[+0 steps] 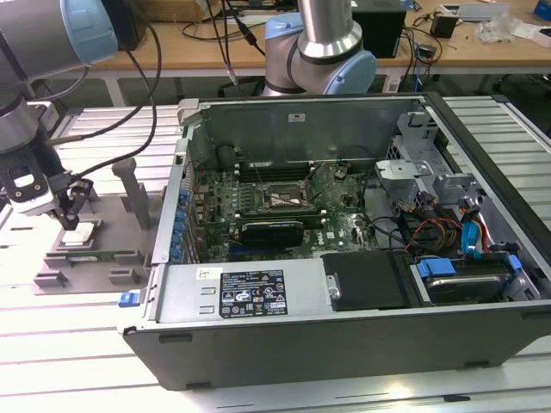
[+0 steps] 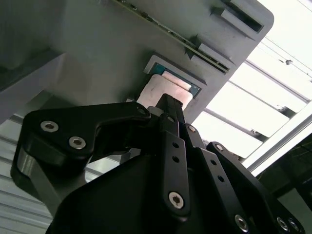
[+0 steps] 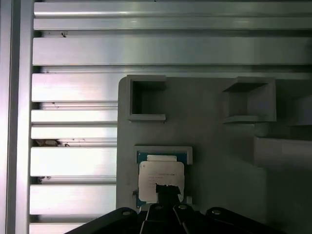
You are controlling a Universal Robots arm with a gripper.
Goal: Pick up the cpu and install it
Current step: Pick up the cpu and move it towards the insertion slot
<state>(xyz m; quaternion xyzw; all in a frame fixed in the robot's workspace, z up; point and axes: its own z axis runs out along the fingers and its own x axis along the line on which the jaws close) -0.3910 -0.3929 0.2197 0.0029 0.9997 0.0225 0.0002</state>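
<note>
Item: cpu (image 3: 161, 176), small square chip with a flat silvery top.
Location of item: in a shallow pocket (image 3: 141, 157) of the grey tray (image 3: 219, 146), at the exterior view's left, well apart from the socket.
Seating: appears slightly offset over the pocket in the first wrist view; only resting, not lifted.
Gripper (image 3: 168, 191): directly over the cpu, its black tip overlapping the chip's near edge in both wrist views.
Jaws: closed, with nothing between them; the tip reads as one dark block over the chip.
Arm (image 1: 34, 52): reaches down at the exterior view's left, over the tray.
Tray: on the slatted metal surface (image 1: 77, 344), with upright posts beside the pocket.
Computer case (image 1: 344, 301): lying open at centre, motherboard exposed.
Socket (image 1: 274, 200): near the board's middle, looks unfilled as far as can be judged.
Step in hand: pick-up, judged from the gripper at the chip and the chip on the tray; installation not yet begun.
Progress: early.
Next move calls for: a secure, level hold on a thin flat part, then a straight rise clear of the pocket rim and the nearby posts.
</note>
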